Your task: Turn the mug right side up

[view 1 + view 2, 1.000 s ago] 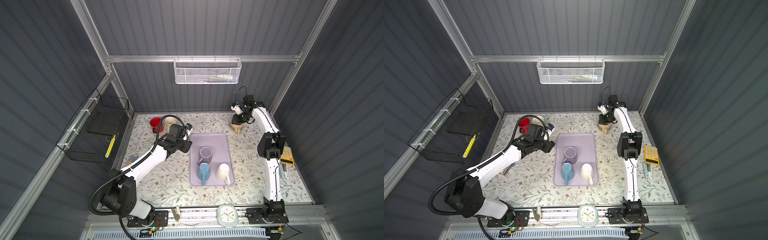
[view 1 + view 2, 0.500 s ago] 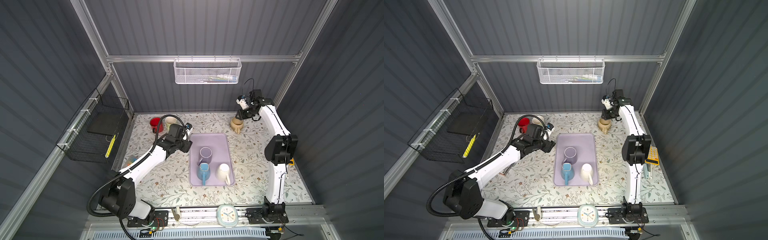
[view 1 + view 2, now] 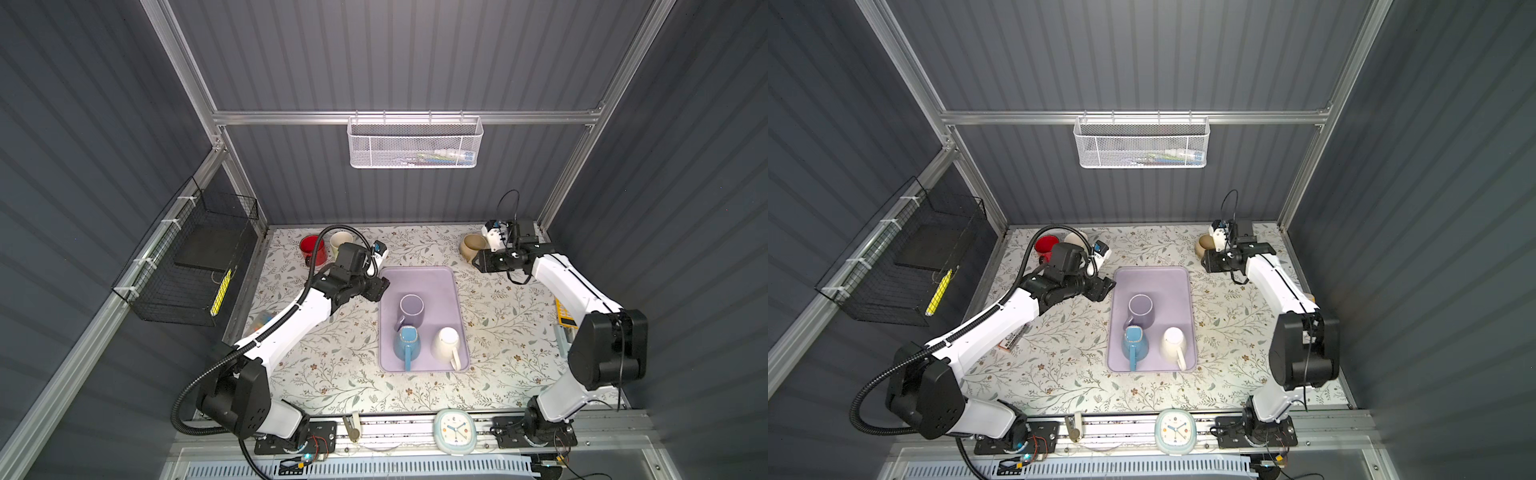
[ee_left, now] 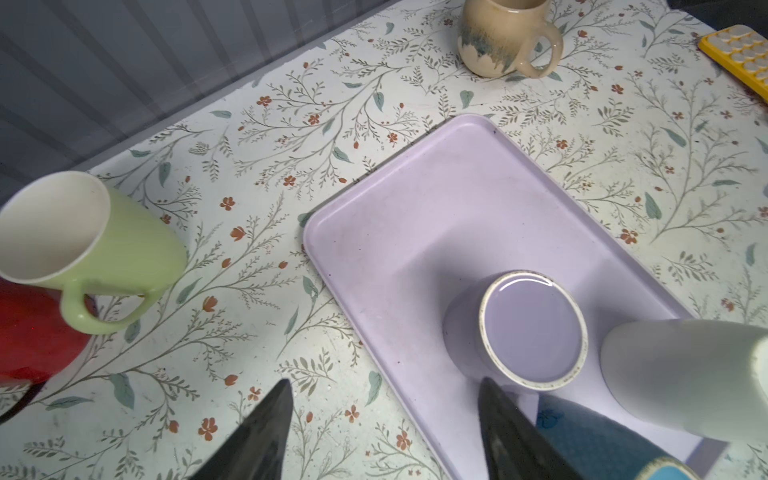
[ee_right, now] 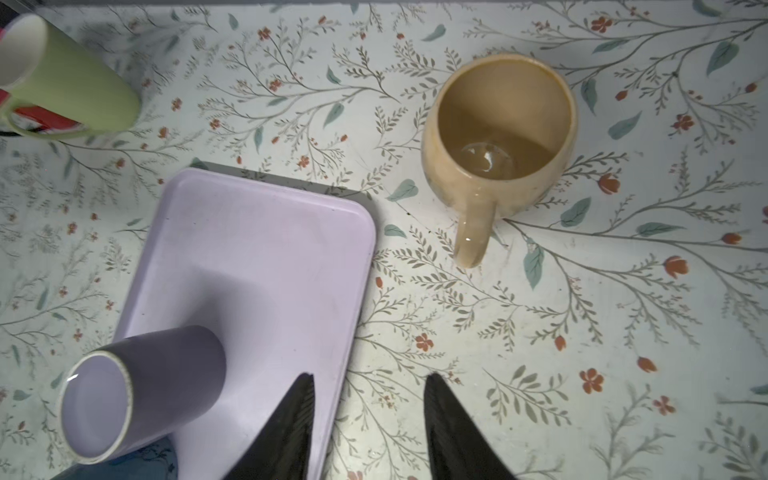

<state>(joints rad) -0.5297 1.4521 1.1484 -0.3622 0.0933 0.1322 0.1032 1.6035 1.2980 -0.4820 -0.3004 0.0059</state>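
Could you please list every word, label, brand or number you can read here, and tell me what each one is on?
No text is legible anywhere.
clock: dial markings too small to read.
yellow strip in the black wire basket: dark marks, blurred.
white mesh basket: print on its contents too small to read.

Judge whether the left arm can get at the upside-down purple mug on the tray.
Probably yes: the left gripper is open at a corner of the tray, the purple mug stands nearest with nothing between, and the blue mug and white mug stand beyond it.
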